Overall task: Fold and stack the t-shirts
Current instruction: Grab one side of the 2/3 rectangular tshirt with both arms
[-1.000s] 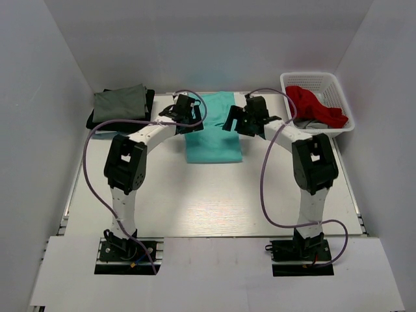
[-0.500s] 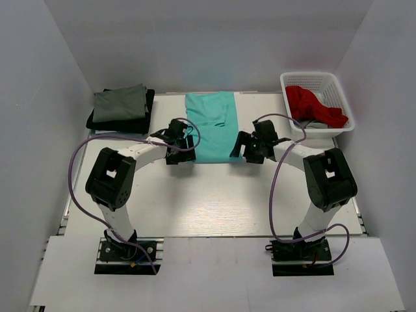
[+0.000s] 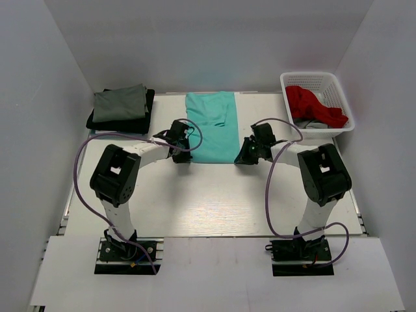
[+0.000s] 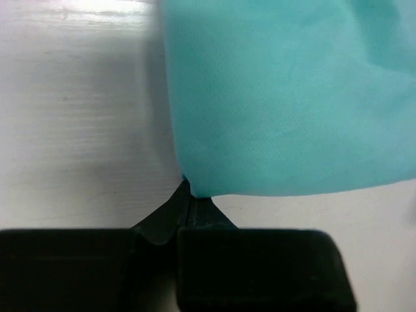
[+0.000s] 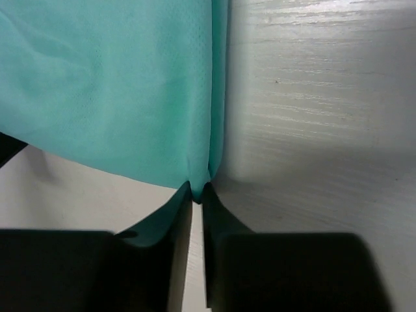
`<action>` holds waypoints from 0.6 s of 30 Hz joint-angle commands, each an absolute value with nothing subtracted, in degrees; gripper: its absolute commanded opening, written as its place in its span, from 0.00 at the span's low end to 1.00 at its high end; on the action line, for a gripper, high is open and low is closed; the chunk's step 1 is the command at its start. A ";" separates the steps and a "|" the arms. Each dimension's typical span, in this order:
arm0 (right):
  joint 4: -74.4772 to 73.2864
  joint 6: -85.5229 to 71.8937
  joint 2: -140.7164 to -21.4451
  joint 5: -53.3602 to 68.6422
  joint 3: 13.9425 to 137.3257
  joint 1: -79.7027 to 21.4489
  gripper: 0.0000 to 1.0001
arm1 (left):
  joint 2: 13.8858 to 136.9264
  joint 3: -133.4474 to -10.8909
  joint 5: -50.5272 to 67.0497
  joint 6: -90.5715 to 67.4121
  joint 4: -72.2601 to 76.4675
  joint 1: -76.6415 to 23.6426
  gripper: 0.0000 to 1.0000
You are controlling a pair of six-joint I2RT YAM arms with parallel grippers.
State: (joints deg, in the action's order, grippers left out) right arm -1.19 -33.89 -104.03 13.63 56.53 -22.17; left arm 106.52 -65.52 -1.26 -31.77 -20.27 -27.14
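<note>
Left pincer (image 4: 188,193), right pincer (image 5: 197,192) — tight on near corners of teal t-shirt (image 3: 211,127)

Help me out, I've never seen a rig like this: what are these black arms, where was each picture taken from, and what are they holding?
These are two robot arms bolted to a white table. The wide picture looks down from above and behind them; the two close-ups come from a camera on each wrist. A teal t-shirt lies flat in the middle. The left gripper and the right gripper each pinch one near corner of it. At the far left a grey-green t-shirt sits folded on a black t-shirt. At the far right a white basket holds a red t-shirt.
</note>
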 commanded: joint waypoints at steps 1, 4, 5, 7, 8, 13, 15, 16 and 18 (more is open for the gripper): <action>2.53 -34.98 -104.50 14.07 56.87 -22.15 0.12 | 107.58 -66.71 -0.79 -31.03 -20.04 -27.33 0.02; 3.60 -33.32 -103.62 11.70 56.86 -22.24 0.00 | 106.97 -67.41 -0.79 -29.80 -17.85 -27.33 0.00; 3.34 -33.31 -103.62 11.86 57.13 -22.06 0.00 | 106.96 -67.41 0.60 -29.79 -17.84 -27.33 0.00; 2.81 -32.44 -101.96 11.87 56.70 -22.32 0.00 | 105.13 -65.76 2.10 -29.79 -17.15 -27.33 0.00; 3.07 -32.43 -101.17 12.30 56.17 -22.76 0.00 | 102.68 -64.87 3.41 -29.79 -17.14 -27.33 0.00; -3.59 -32.08 -90.82 12.74 51.51 -22.94 0.00 | 91.69 -58.72 8.42 -29.27 -18.72 -27.86 0.00; -8.67 -31.56 -84.51 13.18 50.02 -22.85 0.00 | 86.87 -56.96 9.66 -29.27 -20.03 -28.38 0.00; -11.49 -31.20 -82.90 13.27 49.75 -23.11 0.00 | 85.18 -56.34 11.32 -30.49 -20.04 -29.08 0.00; -13.70 -30.33 -76.78 14.58 48.78 -23.38 0.00 | 82.89 -55.55 15.01 -31.03 -20.65 -29.61 0.00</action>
State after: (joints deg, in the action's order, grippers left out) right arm -7.77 -32.29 -84.18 12.88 49.52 -22.98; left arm 88.16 -56.49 8.60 -30.50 -20.34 -28.40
